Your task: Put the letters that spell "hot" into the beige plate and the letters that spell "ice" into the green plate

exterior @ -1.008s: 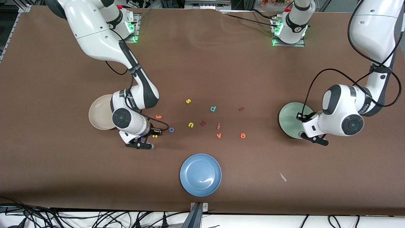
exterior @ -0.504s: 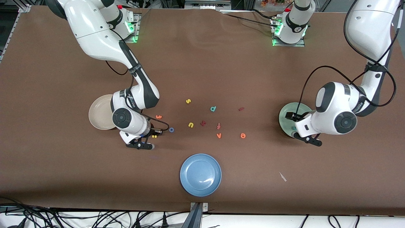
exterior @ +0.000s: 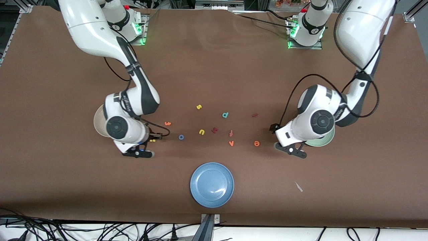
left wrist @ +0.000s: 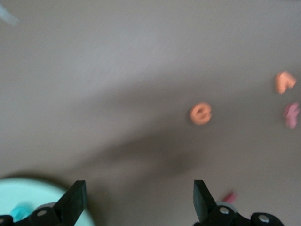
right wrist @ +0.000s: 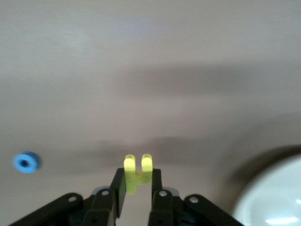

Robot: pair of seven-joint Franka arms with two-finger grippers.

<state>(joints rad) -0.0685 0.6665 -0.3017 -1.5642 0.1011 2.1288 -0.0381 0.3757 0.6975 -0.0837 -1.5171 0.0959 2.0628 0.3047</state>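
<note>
While pinched between the right gripper's [right wrist: 135, 182] fingers, yellow h [right wrist: 137, 172] hung over bare table beside beige plate [right wrist: 268, 197]. Orange e [left wrist: 201, 113] lay on the table near left gripper [left wrist: 136, 200], jaws wide, empty, beside green plate [left wrist: 28, 193].

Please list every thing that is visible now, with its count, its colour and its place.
beige plate: one, cream, under right arm's wrist.
green plate: one, mint, under left arm's wrist; something teal lies in it.
blue plate: one, nearest the front camera.
h: one, yellow, in right gripper.
o: one, blue, on table.
e: one, orange, on table.
other letters: yellow s, yellow u, teal d, orange v.
right gripper: shut on h, beside beige plate.
left gripper: open, empty, near e.
</note>
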